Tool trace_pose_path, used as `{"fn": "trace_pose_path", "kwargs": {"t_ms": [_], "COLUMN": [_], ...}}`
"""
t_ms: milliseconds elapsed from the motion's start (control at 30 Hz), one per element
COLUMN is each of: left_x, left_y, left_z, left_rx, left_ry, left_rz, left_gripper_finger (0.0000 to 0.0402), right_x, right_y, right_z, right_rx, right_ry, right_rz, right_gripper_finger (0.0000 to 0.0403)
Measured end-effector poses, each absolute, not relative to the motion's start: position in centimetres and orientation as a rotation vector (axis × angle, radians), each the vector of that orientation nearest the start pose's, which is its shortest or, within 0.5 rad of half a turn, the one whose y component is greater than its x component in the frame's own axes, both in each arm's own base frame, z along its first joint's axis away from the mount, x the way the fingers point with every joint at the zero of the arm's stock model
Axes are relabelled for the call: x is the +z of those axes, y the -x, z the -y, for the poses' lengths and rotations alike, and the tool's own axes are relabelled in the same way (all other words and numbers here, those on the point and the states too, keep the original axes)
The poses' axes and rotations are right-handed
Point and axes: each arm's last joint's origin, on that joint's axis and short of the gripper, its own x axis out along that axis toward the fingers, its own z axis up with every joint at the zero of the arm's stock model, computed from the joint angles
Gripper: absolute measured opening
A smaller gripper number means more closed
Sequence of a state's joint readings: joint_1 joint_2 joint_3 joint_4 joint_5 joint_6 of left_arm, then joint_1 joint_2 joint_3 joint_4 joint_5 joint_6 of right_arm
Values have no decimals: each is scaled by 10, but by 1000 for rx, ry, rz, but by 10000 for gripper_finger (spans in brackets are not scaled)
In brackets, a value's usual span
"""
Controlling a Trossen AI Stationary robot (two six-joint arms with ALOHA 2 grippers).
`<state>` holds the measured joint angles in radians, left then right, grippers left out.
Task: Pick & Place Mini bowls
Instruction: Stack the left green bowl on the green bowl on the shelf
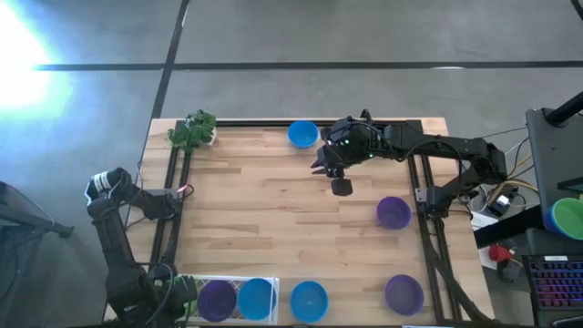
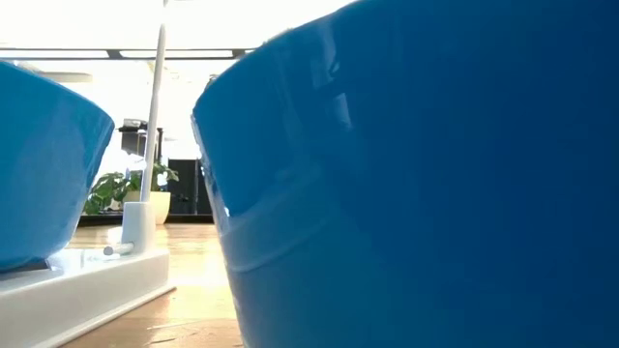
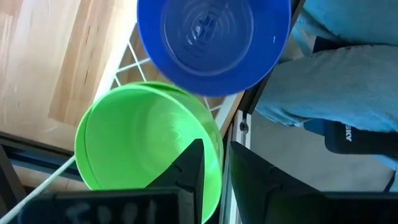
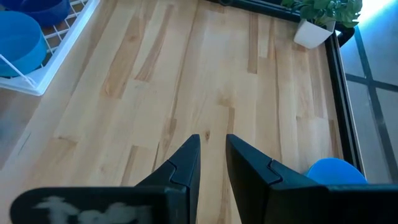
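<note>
A green bowl (image 3: 146,146) sits in the white mesh tray (image 1: 266,284) at the counter's (image 1: 273,219) near-left corner, with a purple bowl (image 3: 211,40) just beside it and a blue bowl (image 1: 256,298) in the same tray. The left tool (image 3: 214,165) hangs over the green bowl's rim, fingers slightly apart and holding nothing. More bowls are scattered on the counter: blue ones (image 1: 303,134) (image 1: 309,300), purple ones (image 1: 393,212) (image 1: 404,293). The right tool (image 4: 211,158) hovers over bare wood mid-counter, fingers slightly parted, empty. A toy plant (image 1: 192,130) stands at the far-left corner.

Dark jointed arms (image 1: 455,150) (green light on right).
</note>
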<state>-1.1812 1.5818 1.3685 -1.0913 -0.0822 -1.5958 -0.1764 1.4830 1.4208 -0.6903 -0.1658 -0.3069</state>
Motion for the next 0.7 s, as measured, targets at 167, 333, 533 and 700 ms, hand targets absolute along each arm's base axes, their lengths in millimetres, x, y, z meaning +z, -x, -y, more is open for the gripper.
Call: {"fn": "trace_pose_path", "kwargs": {"t_ms": [167, 333, 533, 700], "left_x": [279, 267, 261, 260], "left_y": [-118, -118, -117, -117], "left_z": [278, 278, 277, 276], "left_rx": [99, 91, 99, 102], "left_ry": [488, 478, 469, 472], "left_rz": [-1365, -1372, -1384, -1386], "left_gripper_finger": [65, 33, 5, 1], "right_x": [345, 345, 345, 345], "right_y": [-311, -311, -311, -311], "right_z": [51, 51, 51, 51], "right_rx": [103, 103, 103, 103], "right_ry": [164, 165, 165, 164], "right_rz": [-735, -735, -735, -735], "right_gripper_finger": [75, 75, 75, 75]}}
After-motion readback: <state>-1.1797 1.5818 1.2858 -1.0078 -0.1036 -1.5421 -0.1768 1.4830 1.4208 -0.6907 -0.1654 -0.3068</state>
